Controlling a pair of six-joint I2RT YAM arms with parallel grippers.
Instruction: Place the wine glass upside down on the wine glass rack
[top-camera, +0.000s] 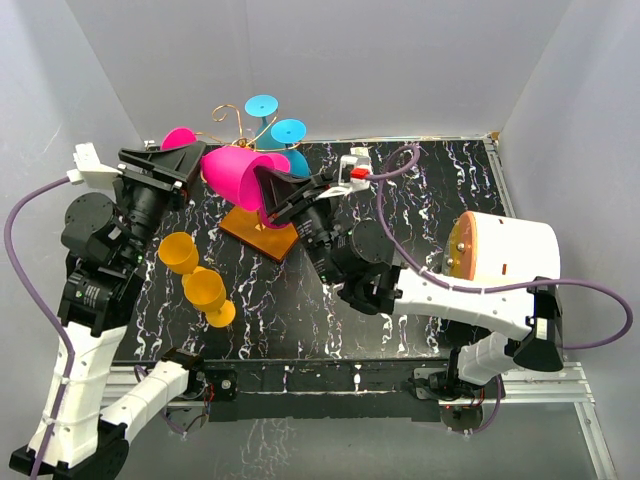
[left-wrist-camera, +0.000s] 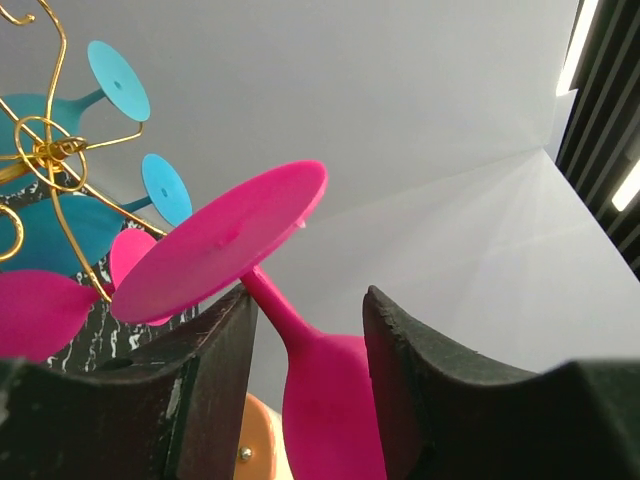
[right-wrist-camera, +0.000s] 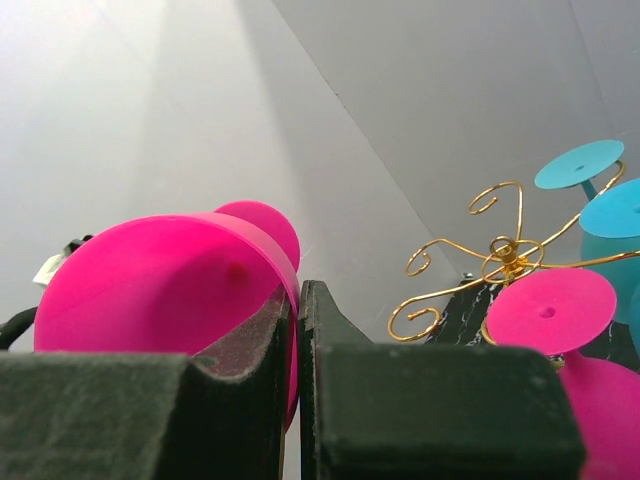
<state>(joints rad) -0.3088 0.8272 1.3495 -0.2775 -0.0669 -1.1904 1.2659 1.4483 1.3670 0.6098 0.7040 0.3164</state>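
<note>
Pinched flat on the rim of the pink wine glass (right-wrist-camera: 150, 290), the right gripper (right-wrist-camera: 298, 300) holds it on its side in the air, close beside the wine glass rack (right-wrist-camera: 505, 250). The left gripper (left-wrist-camera: 307, 295) straddles the stem just under the foot, jaws about half-wide, with light showing between one finger and the stem (so no real grip there yet, as far as I can judge). That is the weak point: should the right jaws let go before the left ones bite, the glass would drop toward the two orange glasses (top-camera: 180, 252) standing on the black marbled table (top-camera: 420, 250). The stem flares into the bowl near those fingers, so a squeeze could push it out sideways. Farther on, the foot sits near the rack's gold loops, where another pink glass (right-wrist-camera: 550, 308) and two teal glasses (top-camera: 288, 132) hang upside down. A careless swing could hook a wire, shake those loose or tip the rack.
</note>
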